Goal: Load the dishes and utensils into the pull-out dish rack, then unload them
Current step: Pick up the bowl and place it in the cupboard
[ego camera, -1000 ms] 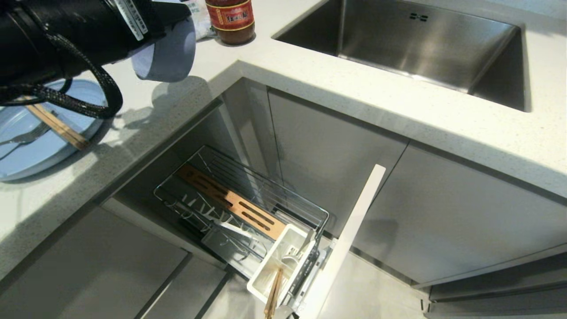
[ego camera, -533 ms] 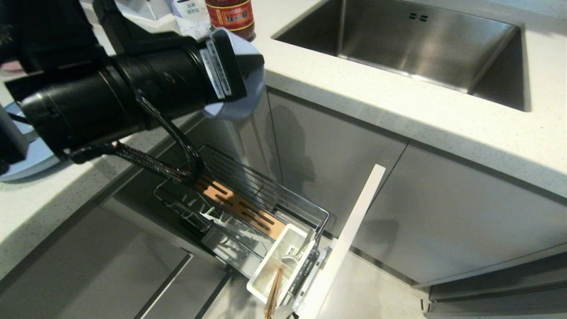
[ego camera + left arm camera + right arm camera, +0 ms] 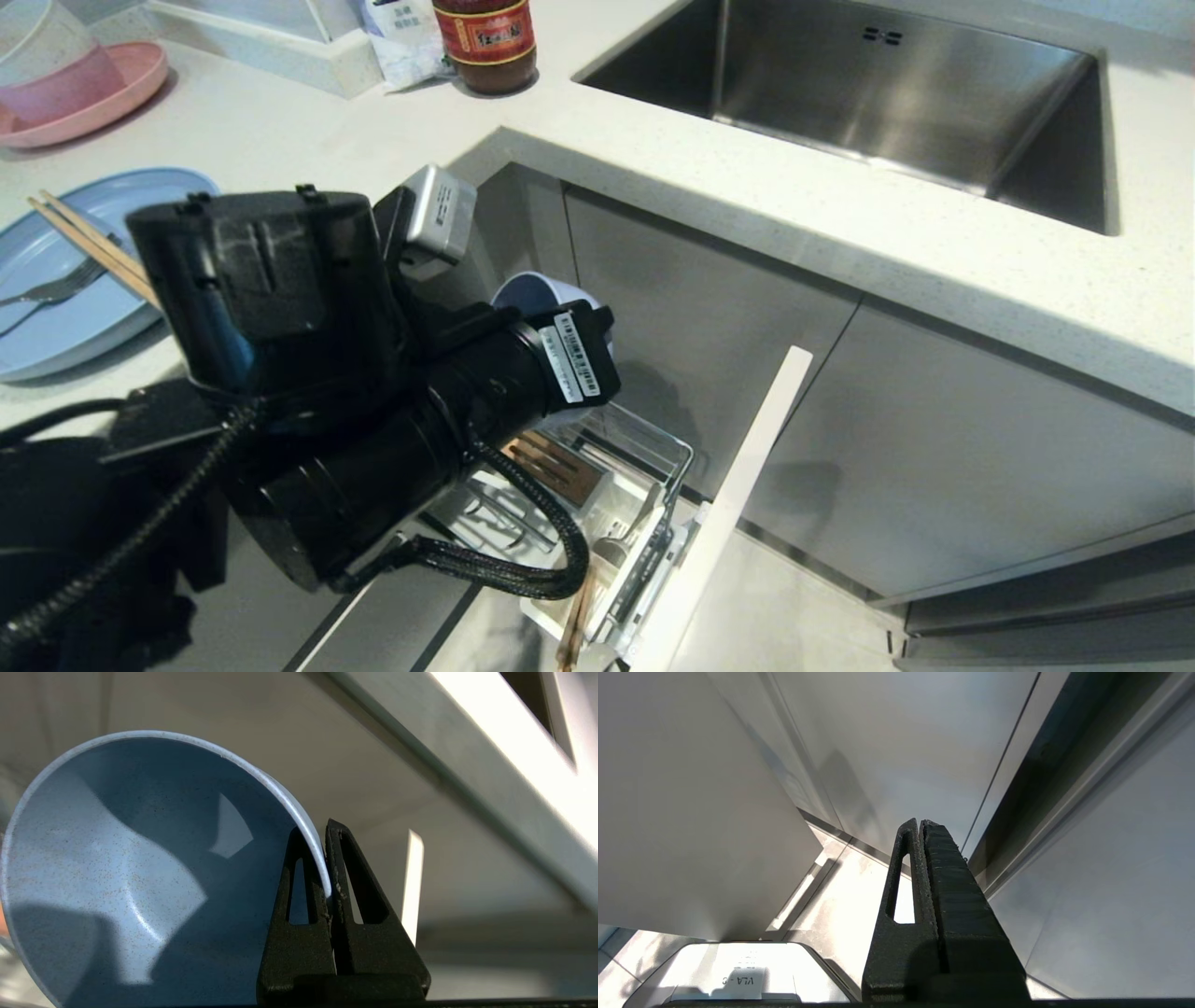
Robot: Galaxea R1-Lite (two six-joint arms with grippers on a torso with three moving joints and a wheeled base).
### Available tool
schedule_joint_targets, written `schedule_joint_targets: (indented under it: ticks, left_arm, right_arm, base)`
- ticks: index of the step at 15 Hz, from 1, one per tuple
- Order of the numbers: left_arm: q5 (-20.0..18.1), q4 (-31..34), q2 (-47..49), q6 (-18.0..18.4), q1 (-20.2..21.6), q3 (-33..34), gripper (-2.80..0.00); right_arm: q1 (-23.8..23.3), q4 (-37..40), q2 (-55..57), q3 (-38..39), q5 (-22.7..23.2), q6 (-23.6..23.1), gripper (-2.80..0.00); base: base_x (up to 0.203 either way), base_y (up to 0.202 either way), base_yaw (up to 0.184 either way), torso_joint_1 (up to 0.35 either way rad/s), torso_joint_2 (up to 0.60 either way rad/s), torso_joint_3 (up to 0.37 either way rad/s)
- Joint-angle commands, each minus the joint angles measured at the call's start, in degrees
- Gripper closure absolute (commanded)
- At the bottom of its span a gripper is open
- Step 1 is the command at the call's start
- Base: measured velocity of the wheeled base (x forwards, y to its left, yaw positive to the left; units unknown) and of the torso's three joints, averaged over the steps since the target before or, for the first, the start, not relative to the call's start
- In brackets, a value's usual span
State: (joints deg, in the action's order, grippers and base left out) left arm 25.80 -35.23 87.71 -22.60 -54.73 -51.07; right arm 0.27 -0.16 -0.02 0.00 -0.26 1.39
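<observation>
Where it hung over counter before, left pincer (image 3: 317, 828) pinching bowl (image 3: 117, 868) now above rack (image 3: 644, 448).

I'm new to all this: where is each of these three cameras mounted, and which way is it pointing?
Head view: on the robot's head, looking down at the white stone counter, steel sink and chrome wire pull-out dish rack; the black left arm fills its lower left.
Left wrist view: behind the left gripper, whose fingers pinch the rim of the small light-blue round bowl.
Right wrist view: behind the shut right gripper, facing grey cabinet fronts and floor.
Shared: head and left wrist views both show the bowl.
</observation>
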Motion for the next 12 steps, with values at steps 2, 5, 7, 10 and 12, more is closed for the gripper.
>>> schedule_joint_targets:
  ticks: [2,5,7,10,12]
  left_arm:
    - [5.6,-9.8,4.2,-10.7,-1.2,5.4,0.0]
    - [5.4,-22.3,9.4,-14.1,-1.0,8.8,0.0]
    - [5.4,-32.7,14.9,-15.5,-0.3,10.5,0.0]
    - [5.3,-41.0,21.6,-16.4,1.1,11.3,0.0]
    - [5.3,-45.0,25.1,-16.5,3.7,11.2,0.0]
  right_arm:
    - [0.0,0.0,-0.2,0.1,0.0,0.0,0.0]
    - [0.1,0.0,-0.2,0.1,0.0,0.0,0.0]
    - [0.1,0.0,-0.2,0.1,0.0,0.0,0.0]
    - [0.0,0.0,-0.2,0.1,0.0,0.0,0.0]
    - [0.0,0.0,-0.2,0.1,0.0,0.0,0.0]
  base:
    - [0.0,0.0,0.0,0.0,0.0,0.0]
    - [0.0,0.0,0.0,0.0,0.0,0.0]
    - [0.0,0.0,0.0,0.0,0.0,0.0]
    - [0.0,0.0,0.0,0.0,0.0,0.0]
    - [0.0,0.0,0.0,0.0,0.0,0.0]
